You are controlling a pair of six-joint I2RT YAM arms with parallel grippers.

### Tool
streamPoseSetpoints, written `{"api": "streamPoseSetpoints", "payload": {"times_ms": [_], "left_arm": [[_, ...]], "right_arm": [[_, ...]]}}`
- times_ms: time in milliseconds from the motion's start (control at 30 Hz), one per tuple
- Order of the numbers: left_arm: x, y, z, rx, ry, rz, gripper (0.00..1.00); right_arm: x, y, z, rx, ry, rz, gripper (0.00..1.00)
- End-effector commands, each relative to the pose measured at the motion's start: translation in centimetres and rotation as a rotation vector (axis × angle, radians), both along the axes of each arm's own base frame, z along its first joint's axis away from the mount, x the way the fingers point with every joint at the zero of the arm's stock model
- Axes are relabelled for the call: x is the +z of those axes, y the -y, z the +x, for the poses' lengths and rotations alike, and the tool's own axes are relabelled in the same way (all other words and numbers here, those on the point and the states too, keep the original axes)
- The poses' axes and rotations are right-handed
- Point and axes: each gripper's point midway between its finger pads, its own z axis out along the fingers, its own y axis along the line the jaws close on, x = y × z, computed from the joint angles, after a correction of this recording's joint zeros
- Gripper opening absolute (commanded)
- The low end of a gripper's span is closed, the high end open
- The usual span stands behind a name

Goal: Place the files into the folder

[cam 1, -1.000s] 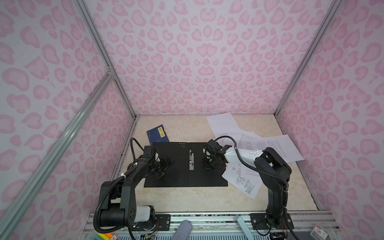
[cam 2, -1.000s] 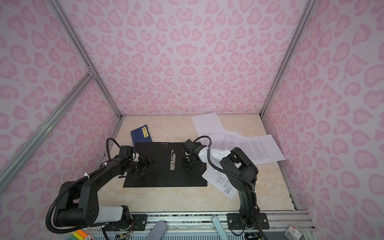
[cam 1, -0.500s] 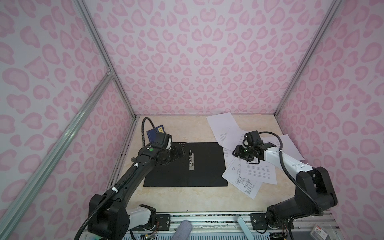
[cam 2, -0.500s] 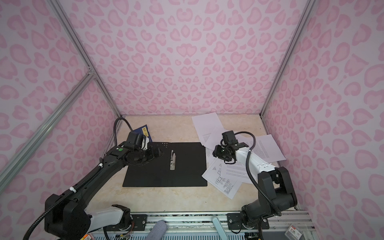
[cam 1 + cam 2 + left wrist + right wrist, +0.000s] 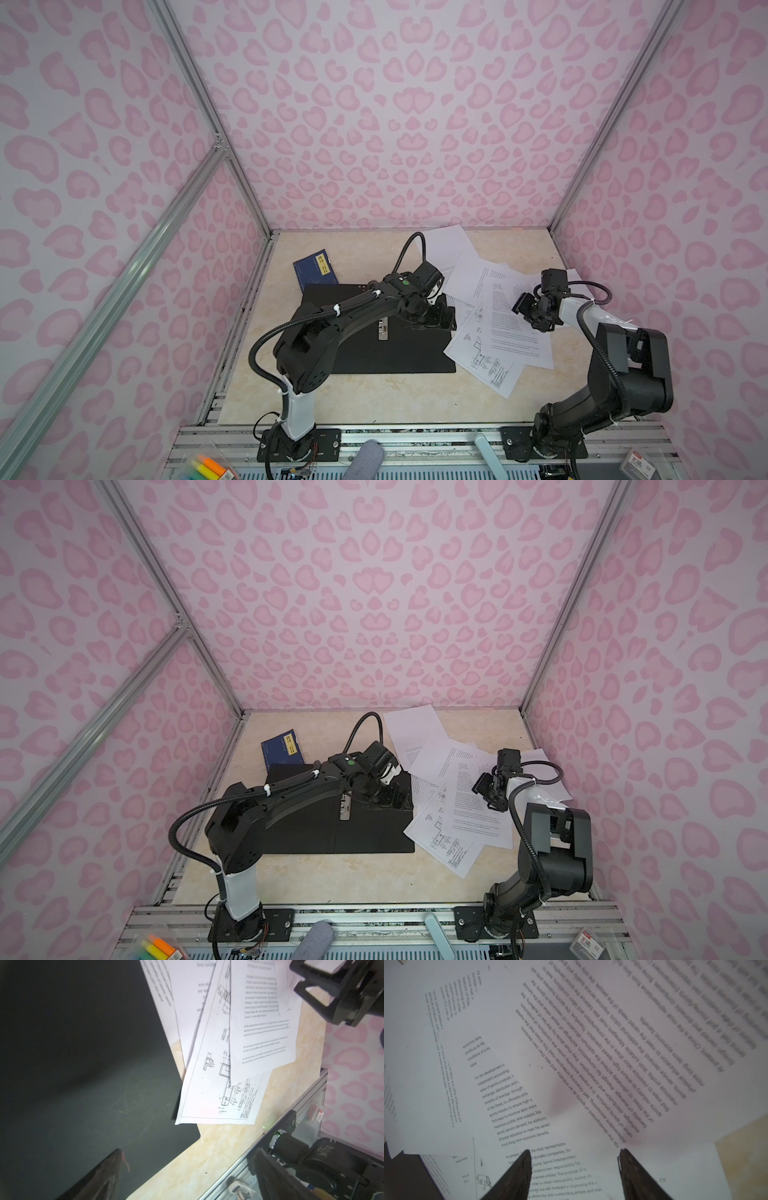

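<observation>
2 overviews, 2 wrist close-ups on files (image 5: 259, 1039)

Right pincer (image 5: 574, 1154) spread wide, both dark tips poised over the files (image 5: 591, 1053), nothing between them. Printed sheets overlap at all angles, one tilted page on top; bare bench (image 5: 745, 1147) peeks past their edge.

Blue booklet (image 5: 312, 272) with yellow label; perhaps highlighters (image 5: 208, 467) in front.
</observation>
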Motion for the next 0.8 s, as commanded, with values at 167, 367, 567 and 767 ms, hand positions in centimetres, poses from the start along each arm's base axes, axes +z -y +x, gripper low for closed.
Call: {"api": "streamPoseSetpoints", "payload": {"times_ms": [167, 367, 567, 767], "left_arm": [[-3.8, 2.8, -2.4, -0.181, -0.128, -0.048, 0.89], [-6.1, 3.0, -2.9, -0.208, -0.162, -0.039, 0.85], [-6.8, 3.3, -3.4, -0.225, -0.187, -0.067, 0.77], [-6.5, 3.9, -3.6, -0.209, -0.213, -0.110, 0.59]], "right_arm": [[-0.8, -1.6, -0.4, 0.066, 0.011, 0.066, 0.67], [-0.8, -2.2, -0.3, 0.082, 0.011, 0.099, 0.67], [-1.3, -2.9, -0.2, 0.091, 0.005, 0.144, 0.66], [-1.8, -3.3, -0.1, 0.092, 0.002, 0.176, 0.65]]}}
